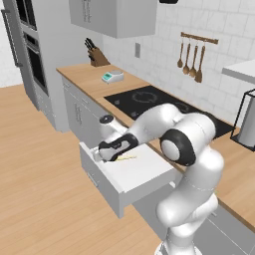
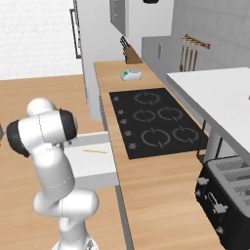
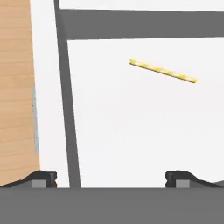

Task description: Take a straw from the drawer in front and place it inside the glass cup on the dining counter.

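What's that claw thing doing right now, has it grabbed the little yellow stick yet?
End effector: open and empty, its fingertips wide apart above the open drawer. The straw lies loose on the drawer's white floor, untouched.

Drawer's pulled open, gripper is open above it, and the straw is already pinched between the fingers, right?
Not quite. The drawer is open and the gripper is open above it, but the straw lies loose on the drawer's white floor, apart from both fingertips. The hand view shows it.
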You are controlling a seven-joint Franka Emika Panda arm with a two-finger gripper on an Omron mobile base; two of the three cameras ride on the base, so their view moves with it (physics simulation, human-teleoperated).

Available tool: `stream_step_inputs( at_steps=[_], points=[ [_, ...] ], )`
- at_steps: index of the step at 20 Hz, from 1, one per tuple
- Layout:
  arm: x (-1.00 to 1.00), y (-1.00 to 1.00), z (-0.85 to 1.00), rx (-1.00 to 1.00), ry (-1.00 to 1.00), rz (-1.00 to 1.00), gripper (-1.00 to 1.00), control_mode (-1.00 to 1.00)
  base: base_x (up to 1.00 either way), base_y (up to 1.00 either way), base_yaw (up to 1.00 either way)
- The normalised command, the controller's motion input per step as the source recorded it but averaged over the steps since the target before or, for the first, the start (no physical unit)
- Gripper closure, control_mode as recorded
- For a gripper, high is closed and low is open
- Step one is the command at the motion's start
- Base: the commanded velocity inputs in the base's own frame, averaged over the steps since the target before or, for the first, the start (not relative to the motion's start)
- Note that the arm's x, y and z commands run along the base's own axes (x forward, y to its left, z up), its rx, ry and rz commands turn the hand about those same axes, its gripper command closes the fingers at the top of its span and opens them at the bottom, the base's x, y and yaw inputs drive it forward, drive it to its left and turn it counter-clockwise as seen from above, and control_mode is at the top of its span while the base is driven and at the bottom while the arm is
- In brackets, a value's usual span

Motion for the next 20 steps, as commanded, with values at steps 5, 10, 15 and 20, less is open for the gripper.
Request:
stream_step_inputs(
  at_steps=[5, 10, 15, 20],
  points=[
    [0.49, -0.02, -0.49, 0.07, 0.15, 0.05, -1.0, -1.0, 0.0, 0.0, 0.0],
    [0.59, -0.15, -0.51, 0.13, 0.19, 0.08, -1.0, -1.0, 0.0, 0.0, 0.0],
    [0.34, -0.01, -0.46, 0.13, 0.13, 0.1, -1.0, -1.0, 0.0, 0.0, 0.0],
    [0.25, 0.0, -0.56, 0.11, 0.11, 0.1, -1.0, -1.0, 0.0, 0.0, 0.0]
  ],
)
